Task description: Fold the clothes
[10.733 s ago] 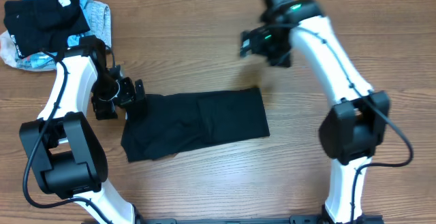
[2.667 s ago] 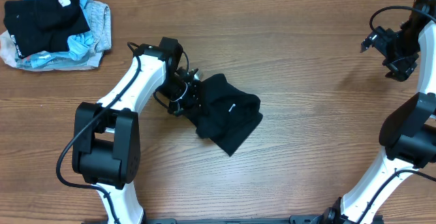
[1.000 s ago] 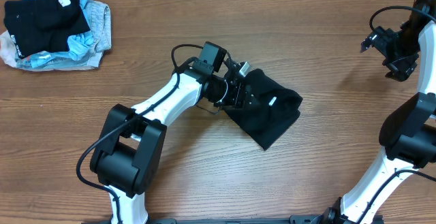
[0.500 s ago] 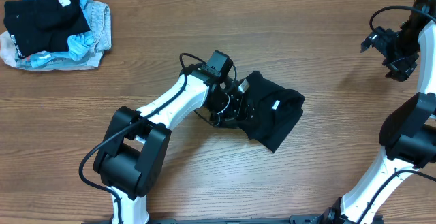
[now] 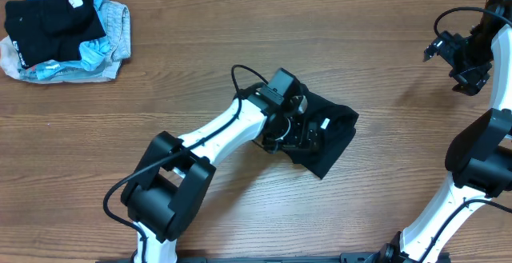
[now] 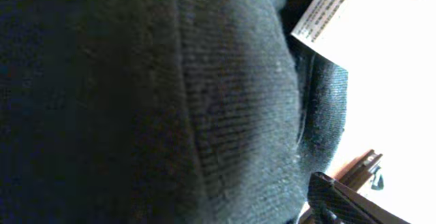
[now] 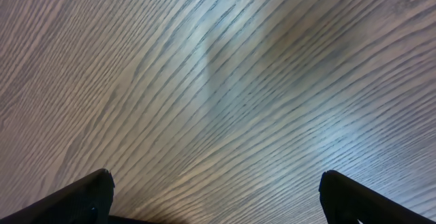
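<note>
Left tool (image 5: 298,132) lies pressed down into a black garment (image 5: 330,139), which sits bundled in rough folds near the middle of the worktop (image 5: 240,55), a little toward the right edge. From overhead the tool's dark body merges with the cloth, and its white arm (image 5: 228,131) stretches to it from the near left. The left wrist view is almost filled with dark knitted fabric close against the lens, with a ribbed seam running down it and a white label (image 6: 328,16) at the upper right. Only one black finger (image 6: 340,198) shows, low at the right, but this tool is parted wide and does not grip the cloth. The same label shows overhead as a small white patch on top of the bundle. Right tool (image 5: 458,57) hangs over the far right corner, well apart from the garment. Its two dark fingertips (image 7: 88,191) stand wide apart at the lower corners of the right wrist view, with only bare wood grain between them. A pile of clothes (image 5: 60,27), black on top of pale blue, lies in the far left corner.
</note>
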Robot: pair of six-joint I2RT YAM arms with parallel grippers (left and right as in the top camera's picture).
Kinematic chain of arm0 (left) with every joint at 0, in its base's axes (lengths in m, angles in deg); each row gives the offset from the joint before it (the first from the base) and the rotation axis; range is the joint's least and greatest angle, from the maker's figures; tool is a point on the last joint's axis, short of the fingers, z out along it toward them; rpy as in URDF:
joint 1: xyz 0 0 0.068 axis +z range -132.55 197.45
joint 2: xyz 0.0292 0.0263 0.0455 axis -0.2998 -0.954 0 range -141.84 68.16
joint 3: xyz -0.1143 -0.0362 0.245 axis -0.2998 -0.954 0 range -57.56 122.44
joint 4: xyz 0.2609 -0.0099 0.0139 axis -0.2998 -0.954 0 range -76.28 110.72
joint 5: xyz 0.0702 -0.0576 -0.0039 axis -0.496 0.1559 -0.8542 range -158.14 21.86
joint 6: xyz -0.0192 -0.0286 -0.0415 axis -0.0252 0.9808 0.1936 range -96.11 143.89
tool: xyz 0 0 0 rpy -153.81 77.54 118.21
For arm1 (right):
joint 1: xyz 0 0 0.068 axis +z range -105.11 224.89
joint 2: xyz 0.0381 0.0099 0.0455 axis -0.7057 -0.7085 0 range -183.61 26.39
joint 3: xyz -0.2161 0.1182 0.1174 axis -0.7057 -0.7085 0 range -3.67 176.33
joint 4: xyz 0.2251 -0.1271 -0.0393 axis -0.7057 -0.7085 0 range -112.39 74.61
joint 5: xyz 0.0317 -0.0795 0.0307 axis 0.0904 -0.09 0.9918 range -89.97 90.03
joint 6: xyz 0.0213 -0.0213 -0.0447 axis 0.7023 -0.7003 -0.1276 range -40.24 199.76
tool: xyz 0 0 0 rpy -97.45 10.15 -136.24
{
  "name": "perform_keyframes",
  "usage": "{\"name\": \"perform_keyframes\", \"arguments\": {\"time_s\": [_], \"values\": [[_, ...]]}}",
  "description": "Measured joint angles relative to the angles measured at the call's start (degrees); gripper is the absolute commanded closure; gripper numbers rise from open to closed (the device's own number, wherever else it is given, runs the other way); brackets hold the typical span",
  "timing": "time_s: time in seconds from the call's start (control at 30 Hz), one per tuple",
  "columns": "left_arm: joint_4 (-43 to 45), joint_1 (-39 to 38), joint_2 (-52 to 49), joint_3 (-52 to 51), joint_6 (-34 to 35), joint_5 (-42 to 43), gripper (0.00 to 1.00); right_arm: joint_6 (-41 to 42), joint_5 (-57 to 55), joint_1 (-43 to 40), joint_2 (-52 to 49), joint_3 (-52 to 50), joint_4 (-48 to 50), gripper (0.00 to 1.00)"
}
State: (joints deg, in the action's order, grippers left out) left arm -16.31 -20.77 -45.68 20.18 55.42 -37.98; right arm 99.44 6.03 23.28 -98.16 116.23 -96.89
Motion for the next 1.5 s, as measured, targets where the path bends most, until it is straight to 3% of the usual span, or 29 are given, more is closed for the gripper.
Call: {"name": "perform_keyframes", "arguments": {"time_s": [0.03, 0.1, 0.17, 0.2, 0.27, 0.37, 0.47, 0.67, 0.77, 1.03, 1.3, 1.5], "values": [[0.17, -0.33, 0.00, 0.00, 0.59, -0.39, 0.27, 0.00, 0.02, 0.00, -0.02, 0.00, -0.02, 0.00], [0.66, -0.79, 0.00, 0.00, 1.73, -0.68, 0.51, -0.02, 0.02, 0.00, 0.00, 0.00, 0.04, 0.00], [1.92, -0.81, 0.00, -0.02, 2.43, -0.42, 0.90, 0.00, 0.02, 0.00, 0.00, 0.00, 0.02, 0.00], [2.60, -0.81, 0.00, -0.02, 2.40, -0.20, 0.96, 0.00, 0.02, 0.00, 0.00, 0.00, 0.00, 0.00], [5.35, -0.81, 0.00, -0.02, 2.78, 1.18, 0.96, -0.02, 0.02, 0.00, 0.00, 0.00, -0.02, 0.00], [10.19, -0.81, 0.00, 0.04, 2.45, 4.20, 0.80, -0.02, 0.02, 0.00, 0.00, 0.00, -0.02, 0.00], [12.55, -0.81, 0.00, 0.11, 0.31, 6.54, 0.44, 0.00, 0.04, 0.00, 0.00, 0.00, 0.00, 0.00], [14.80, -0.83, 0.00, -0.04, -2.19, 8.37, 0.41, 0.00, 0.02, 0.00, 0.00, 0.00, -0.02, 0.00], [15.72, -1.03, -0.02, -0.83, -3.30, 8.68, 0.00, -0.02, 0.02, 0.00, 0.00, 0.00, 0.00, 0.00], [14.01, -2.58, -0.11, -1.44, -6.16, 11.72, 0.00, -0.02, 0.02, 0.00, 0.00, 0.00, -0.02, 0.00], [-5.40, -2.71, 1.77, 4.81, -10.60, 9.11, 0.00, 0.00, 0.02, 0.00, 0.00, 0.00, 0.00, 0.00], [-12.39, -3.06, 7.39, 10.32, -13.81, 7.93, 0.00, 0.00, 0.02, 0.00, 0.00, 0.00, 0.00, 0.00]]}}
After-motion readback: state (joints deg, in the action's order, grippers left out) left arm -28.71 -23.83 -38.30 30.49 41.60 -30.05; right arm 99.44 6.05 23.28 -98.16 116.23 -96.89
